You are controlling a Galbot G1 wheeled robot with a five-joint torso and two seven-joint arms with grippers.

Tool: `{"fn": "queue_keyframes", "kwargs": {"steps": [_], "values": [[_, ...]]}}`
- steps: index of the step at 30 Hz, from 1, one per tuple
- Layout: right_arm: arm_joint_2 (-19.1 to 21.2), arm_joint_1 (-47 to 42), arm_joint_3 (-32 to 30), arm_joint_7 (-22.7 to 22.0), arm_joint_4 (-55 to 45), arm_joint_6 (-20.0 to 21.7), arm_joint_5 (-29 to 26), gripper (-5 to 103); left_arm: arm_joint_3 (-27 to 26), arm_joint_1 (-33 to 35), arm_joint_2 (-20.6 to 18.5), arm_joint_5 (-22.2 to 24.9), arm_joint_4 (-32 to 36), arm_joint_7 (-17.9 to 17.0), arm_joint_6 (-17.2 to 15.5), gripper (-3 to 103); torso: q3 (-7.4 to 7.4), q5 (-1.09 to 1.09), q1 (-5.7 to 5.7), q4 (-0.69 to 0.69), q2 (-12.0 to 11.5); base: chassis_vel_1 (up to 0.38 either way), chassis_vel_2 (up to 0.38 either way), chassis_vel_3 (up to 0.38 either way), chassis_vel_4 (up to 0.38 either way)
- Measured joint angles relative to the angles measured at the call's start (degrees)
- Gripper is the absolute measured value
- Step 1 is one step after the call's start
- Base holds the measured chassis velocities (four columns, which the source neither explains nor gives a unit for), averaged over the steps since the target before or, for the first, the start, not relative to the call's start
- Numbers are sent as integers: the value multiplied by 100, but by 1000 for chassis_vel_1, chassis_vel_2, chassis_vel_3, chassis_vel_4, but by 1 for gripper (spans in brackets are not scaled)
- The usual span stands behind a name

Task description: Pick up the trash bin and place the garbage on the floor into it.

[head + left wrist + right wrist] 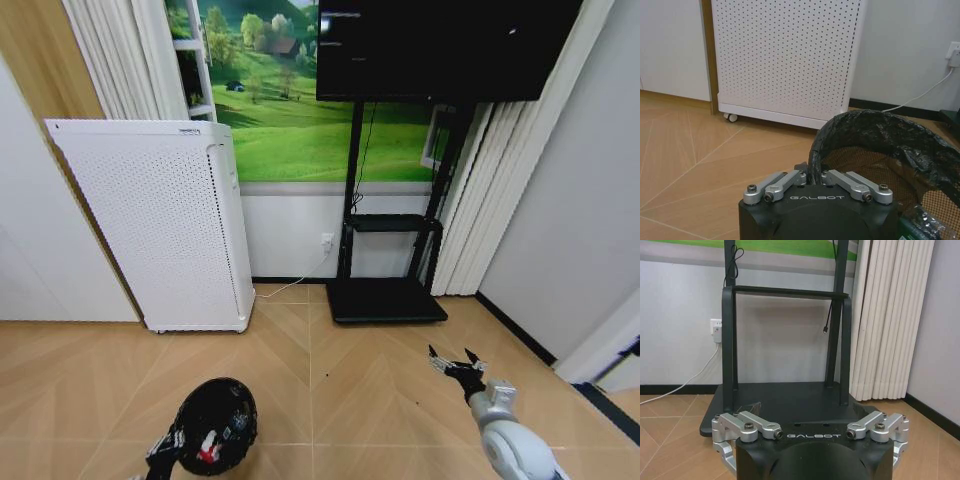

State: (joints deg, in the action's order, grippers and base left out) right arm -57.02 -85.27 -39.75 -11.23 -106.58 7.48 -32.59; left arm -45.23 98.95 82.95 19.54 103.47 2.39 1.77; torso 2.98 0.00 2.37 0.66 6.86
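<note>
Black plastic lining is pinched between the fingers of the left pincer (810,176), which is clamped on the rim of the trash bin (215,425). The bin hangs low at the robot's left side, above the wooden floor (350,390), and some red and white pieces (208,445) show inside it; at the bin's edge in the left wrist view something green (912,231) lies under clear film, though I cannot tell what it is. Behind the bin stands the white perforated appliance (160,225).

The right pincer (456,366) hovers with its fingers spread apart over bare floor, in front of the black TV stand (785,405).

To do this step well, I think the left arm should keep the bin's mouth level and turned upward, because the grip is only on one thin edge and a tilt could spill the contents. No litter is visible on the floor here.
</note>
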Motion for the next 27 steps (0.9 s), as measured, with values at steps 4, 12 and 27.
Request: {"fn": "queue_keyframes", "kwargs": {"steps": [4, 12, 27], "values": [[0, 0, 0, 0, 0, 0, 0, 100, -3, 16, 3, 26, -39, 0, 35, 6, 0, 0, 0, 0, 0, 0, 0, 0, 0], [0, 0, 0, 0, 0, 0, 0, 100, -99, 23, -5, 78, 212, 6, 11, 27, 0, -1, 0, 0, 0, 0, 0, 0, 0], [0, 0, 0, 0, 0, 0, 0, 100, -301, -66, -71, 37, 476, 15, -57, 81, 0, 0, 0, 0, -1, 0, 0, 0, 0]]}}
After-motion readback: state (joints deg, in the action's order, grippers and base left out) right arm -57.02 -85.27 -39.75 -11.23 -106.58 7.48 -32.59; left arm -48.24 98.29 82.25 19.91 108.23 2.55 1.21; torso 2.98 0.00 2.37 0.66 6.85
